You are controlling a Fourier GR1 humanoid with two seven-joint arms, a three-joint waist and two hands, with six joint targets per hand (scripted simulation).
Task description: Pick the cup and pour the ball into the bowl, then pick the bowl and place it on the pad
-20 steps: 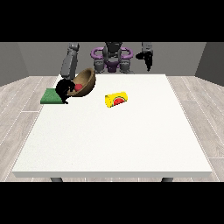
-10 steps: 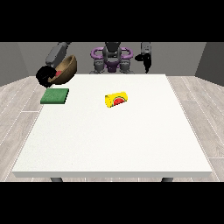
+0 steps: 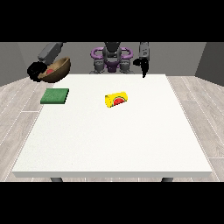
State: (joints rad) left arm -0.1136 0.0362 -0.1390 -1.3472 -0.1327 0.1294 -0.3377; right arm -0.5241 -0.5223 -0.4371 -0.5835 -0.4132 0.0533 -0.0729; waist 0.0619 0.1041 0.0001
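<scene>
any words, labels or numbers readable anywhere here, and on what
None: no readable text, number or brand shows in this view.
The yellow cup lying on its side on the table carries only a watermelon-slice picture, no lettering.
The green pad and the brown bowl are plain.

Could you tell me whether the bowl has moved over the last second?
Yes: the bowl has risen and shifted toward the view's left, away from the green pad.
</scene>
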